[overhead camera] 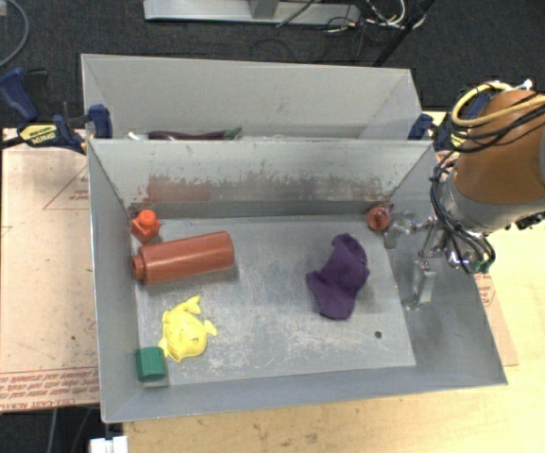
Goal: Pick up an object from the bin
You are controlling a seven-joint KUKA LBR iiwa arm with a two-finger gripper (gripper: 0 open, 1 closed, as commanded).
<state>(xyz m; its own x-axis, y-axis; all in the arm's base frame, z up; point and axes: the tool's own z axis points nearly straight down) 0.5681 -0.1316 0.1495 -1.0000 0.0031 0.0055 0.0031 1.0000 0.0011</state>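
My gripper (417, 289) hangs low at the bin's right side, over the sloping right wall. Nothing shows in it. A crumpled purple cloth (340, 276) lies on the floor just left of it, about a hand's width away. A small red-orange round thing (378, 218) sits in the back right corner, just behind and left of the gripper.
Along the left side lie a red-brown cylinder bottle (185, 256) on its side, a small orange piece (144, 225) behind it, a yellow soft figure (185, 330) and a green block (151, 364) in the front left corner. The arm comes in from the right.
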